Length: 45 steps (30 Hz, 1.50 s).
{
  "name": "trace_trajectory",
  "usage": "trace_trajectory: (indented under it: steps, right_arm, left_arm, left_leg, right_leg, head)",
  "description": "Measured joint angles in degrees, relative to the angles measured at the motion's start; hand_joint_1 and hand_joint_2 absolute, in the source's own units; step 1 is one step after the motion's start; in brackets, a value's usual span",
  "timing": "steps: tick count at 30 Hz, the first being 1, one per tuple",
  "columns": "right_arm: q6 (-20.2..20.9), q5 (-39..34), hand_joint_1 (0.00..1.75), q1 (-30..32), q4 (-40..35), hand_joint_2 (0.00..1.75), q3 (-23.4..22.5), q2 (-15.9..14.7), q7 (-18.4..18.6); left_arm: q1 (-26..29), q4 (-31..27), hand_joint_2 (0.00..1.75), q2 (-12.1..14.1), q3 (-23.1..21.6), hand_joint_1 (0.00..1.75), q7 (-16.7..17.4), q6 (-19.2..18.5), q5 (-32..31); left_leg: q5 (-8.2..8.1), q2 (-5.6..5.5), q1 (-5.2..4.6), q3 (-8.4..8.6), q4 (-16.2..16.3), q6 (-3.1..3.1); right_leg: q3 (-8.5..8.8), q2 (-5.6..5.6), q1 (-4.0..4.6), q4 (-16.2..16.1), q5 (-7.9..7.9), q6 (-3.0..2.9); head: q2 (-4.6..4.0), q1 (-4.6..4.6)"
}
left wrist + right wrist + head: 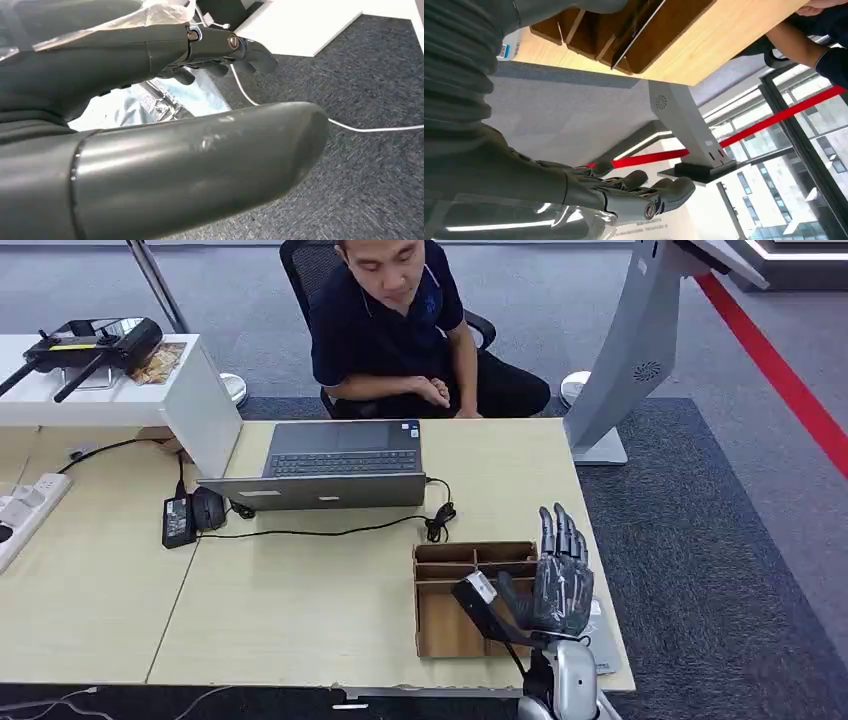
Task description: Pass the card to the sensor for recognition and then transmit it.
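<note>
right hand (560, 580): raised over the near right corner of the desk (300, 620), fingers straight and together, pointing up and away from me. Thumb side faces the wooden box (470, 600).
grip: the wrist camera sits at my thumb, dark with a pale label end, leaning over the box. Nothing is pinched between thumb and palm edge, other fingers unused. I judge the hand empty.
right wrist view: fingers (644, 192) extended flat, nothing between them; the box dividers and a thin dark edge show above.
left hand (165, 150): hanging low over grey carpet, thumb big in frame, fingers (220, 50) loosely curled with nothing in them.
sensor: can't identify it for sure. The grey kiosk stand (635, 350) past the desk's far right corner is my best guess.
person (395, 325): seated across the desk behind the laptop (335, 465), hands near the far edge, likely the receiver.
stage: right hand open and still, no card held.
risk: thin pinch, card could twist or slip on the swing.
</note>
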Motion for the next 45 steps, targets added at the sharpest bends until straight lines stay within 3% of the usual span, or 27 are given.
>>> trace_trajectory:
  steps: [45]
  right_arm:
    - [0.0, -1.2, 0.0, -0.5, 1.0, 1.75, 0.0, -0.1, 0.8]
  left_arm:
    - [0.0, 0.0, 0.0, 0.0, -0.3, 0.0, -0.1, 0.0, -0.3]
  left_leg:
    - [0.0, 0.0, 0.0, -0.01, 0.0, 0.0]
  right_leg:
    - [0.0, 0.0, 0.0, 0.0, 0.0, 0.0]
  head:
    - [0.0, 0.0]
